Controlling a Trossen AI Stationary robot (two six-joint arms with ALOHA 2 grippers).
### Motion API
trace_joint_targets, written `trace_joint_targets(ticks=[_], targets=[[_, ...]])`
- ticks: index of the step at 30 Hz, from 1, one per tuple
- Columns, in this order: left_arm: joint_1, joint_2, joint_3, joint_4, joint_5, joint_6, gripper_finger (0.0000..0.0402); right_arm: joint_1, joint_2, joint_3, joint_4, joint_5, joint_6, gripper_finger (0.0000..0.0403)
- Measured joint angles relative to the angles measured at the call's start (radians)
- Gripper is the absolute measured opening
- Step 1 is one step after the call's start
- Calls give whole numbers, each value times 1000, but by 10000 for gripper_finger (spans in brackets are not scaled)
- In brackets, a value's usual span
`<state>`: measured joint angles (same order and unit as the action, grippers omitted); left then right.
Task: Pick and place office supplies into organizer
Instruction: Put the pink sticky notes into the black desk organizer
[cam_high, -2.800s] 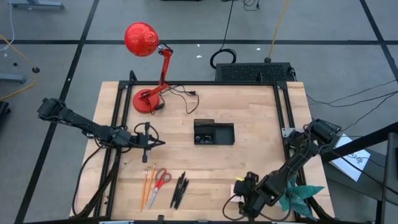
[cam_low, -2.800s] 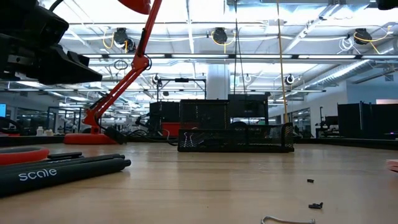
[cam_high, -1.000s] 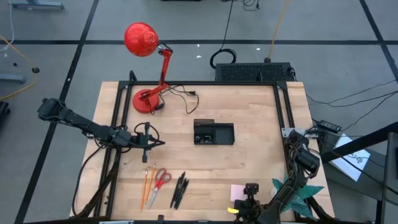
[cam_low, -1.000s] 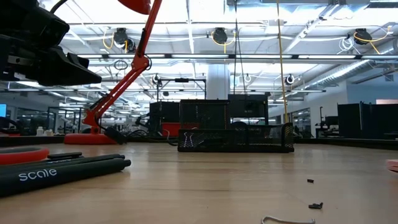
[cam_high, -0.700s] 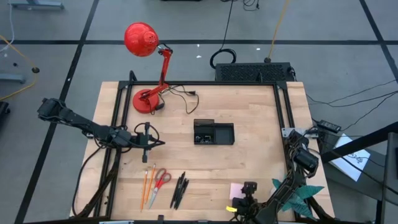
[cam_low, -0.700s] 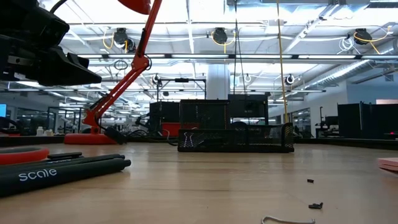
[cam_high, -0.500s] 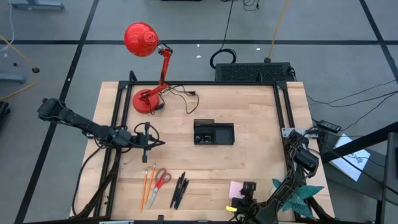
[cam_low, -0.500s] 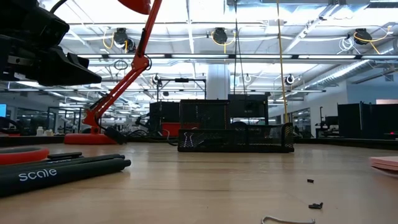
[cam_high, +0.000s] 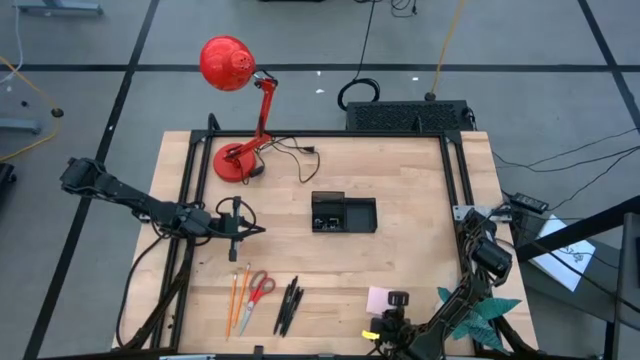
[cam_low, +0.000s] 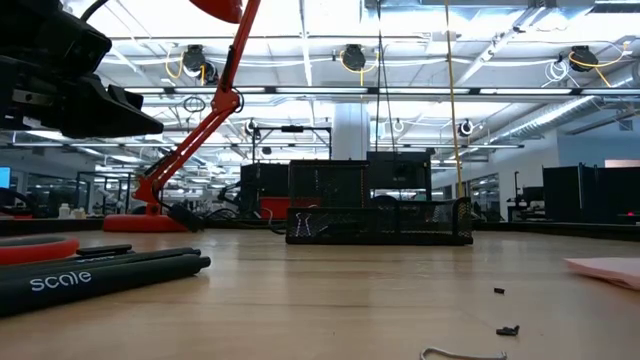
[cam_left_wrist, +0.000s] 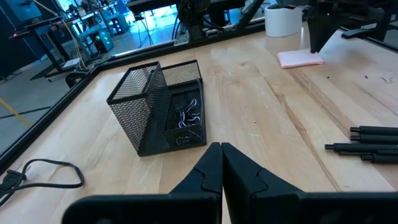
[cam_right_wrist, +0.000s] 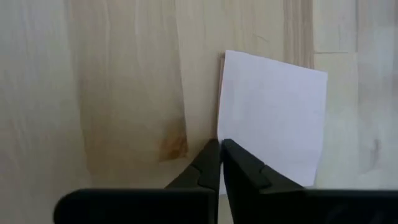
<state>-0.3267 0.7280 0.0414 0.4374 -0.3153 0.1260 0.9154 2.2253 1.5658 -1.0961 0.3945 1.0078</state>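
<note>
Pale wooden tabletop (cam_high: 420, 255): the pink sticky-note pad (cam_high: 379, 299) lies at its near edge, touching the right pincer (cam_right_wrist: 220, 148), whose fingers are pressed together at the pad's edge; the organizer (cam_high: 343, 213) sits well apart, mid-table.

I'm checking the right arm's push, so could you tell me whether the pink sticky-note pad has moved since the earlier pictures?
Yes. In the low view the sticky-note pad has slid in from the right edge, toward the organizer, nudged by the shut right gripper.

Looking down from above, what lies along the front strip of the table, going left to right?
Orange pencils → red-handled scissors → black pens → pink sticky-note pad → teal paper plant.
</note>
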Motion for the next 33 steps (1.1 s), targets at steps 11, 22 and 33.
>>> trace_joint_targets(ticks=[11,22,33], targets=[[0,0,0,0,0,4,5,-14,10,100,-174,26,-11,1],[0,0,0,0,0,5,5,-23,3,216,-251,148,-55,0],[0,0,0,0,0,7,5,-44,3,252,-382,238,-52,0]])
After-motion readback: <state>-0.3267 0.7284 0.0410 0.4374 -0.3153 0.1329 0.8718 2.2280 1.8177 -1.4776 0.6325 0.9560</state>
